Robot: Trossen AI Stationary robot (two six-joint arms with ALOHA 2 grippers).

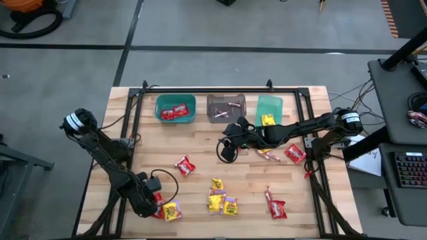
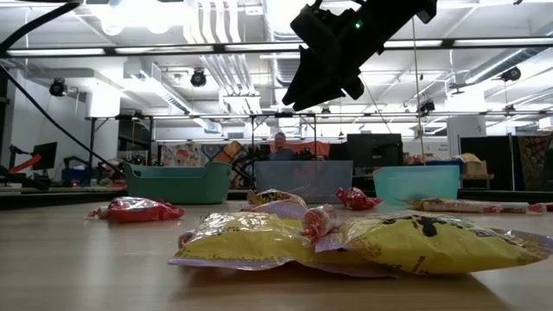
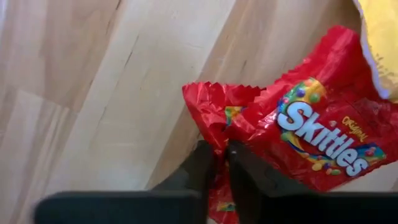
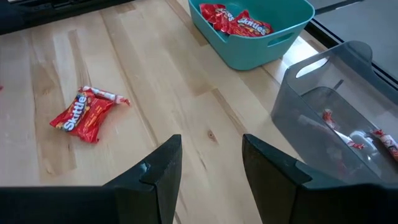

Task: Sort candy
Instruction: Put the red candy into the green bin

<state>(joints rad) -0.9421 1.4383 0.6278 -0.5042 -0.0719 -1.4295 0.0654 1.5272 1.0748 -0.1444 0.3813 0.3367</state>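
Note:
My left gripper (image 1: 151,203) is down at the table's near left corner, shut on a red candy packet (image 3: 311,134) that lies beside a yellow packet (image 1: 172,211). My right gripper (image 4: 211,165) hangs open above the table's middle (image 1: 227,151), holding nothing. Loose candy lies flat on the wood: a red packet (image 1: 185,165), yellow packets (image 1: 217,200), red packets (image 1: 277,209) (image 1: 295,154), and thin sticks (image 1: 268,154). At the far edge stand a teal bin (image 1: 175,108) with red packets, a grey bin (image 1: 225,108) with sticks and a green bin (image 1: 269,110) with a yellow packet. My left gripper pinches the red packet near its zigzag-crimped end (image 3: 217,127) between its two fingers (image 3: 199,165). The fingers come from above, pointing steeply down. The wrapper is bunched up at the fingers, and the rest of the packet lies on the table.
A black metal frame (image 1: 200,90) runs round the tabletop, close behind the bins. Bare wood lies between the bins and the loose candy on the left half (image 1: 160,143). In the low view, yellow packets (image 2: 259,238) fill the foreground and a person shows in the room behind.

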